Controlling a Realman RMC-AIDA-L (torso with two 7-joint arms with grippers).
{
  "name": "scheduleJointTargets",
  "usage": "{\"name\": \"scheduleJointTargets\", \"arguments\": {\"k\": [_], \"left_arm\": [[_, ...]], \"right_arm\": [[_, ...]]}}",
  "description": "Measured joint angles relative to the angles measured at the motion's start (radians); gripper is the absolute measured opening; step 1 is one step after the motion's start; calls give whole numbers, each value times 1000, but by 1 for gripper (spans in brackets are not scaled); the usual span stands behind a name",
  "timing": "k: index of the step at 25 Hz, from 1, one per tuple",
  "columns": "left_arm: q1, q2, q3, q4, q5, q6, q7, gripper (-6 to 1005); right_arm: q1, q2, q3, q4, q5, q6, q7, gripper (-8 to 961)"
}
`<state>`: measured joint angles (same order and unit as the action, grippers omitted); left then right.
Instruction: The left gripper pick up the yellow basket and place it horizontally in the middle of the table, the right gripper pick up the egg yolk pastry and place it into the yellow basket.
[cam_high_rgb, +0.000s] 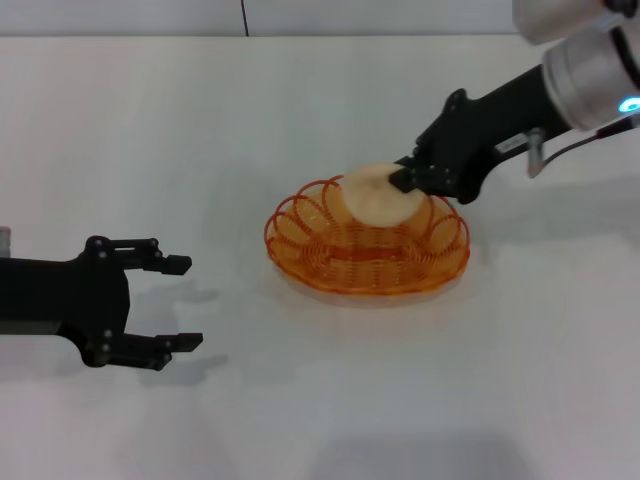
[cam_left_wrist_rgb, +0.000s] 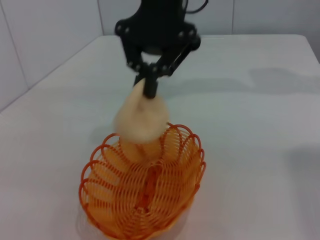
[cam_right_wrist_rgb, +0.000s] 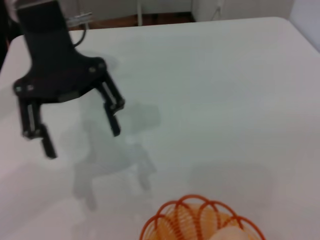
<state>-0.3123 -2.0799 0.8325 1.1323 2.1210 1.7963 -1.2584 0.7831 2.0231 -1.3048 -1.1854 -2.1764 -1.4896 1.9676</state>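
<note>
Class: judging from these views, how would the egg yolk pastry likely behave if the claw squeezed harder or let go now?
The egg yolk pastry looks soft, so the right claw could probably dent it. Released now, it would likely drop into the yellow basket; its rounded shape might roll slightly.

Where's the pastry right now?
In the head view the pastry is held by the right end effector over the far rim of the basket, near the middle of the table.

White table (cam_high_rgb: 150, 130) — plain flat top, fills nearly the whole head view. Only one item rests directly on it: the yellow basket (cam_high_rgb: 367, 252), oval, lying flat on its base, rim up, about mid-table. Bare surface all around the basket — just shadows on it to the basket's left.
</note>
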Motion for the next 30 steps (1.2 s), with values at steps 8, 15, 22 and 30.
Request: {"name": "scheduleJointTargets", "arguments": {"k": [8, 15, 22, 30], "left_arm": [[-5, 4, 6, -2, 3, 0, -25, 796], [-15, 6, -3, -11, 1, 0, -27, 795], [-32, 12, -4, -46, -1, 0, -26, 795], [-81, 30, -19, -128, -2, -1, -21, 794]], "right_arm": [[-54, -3, -51, 57, 116, 114, -65, 155], [-127, -10, 7, 60, 148, 94, -157, 353], [-203, -13, 173, 187, 179, 43, -351, 648], [-209, -55, 365, 353, 190, -141, -506, 784]]}}
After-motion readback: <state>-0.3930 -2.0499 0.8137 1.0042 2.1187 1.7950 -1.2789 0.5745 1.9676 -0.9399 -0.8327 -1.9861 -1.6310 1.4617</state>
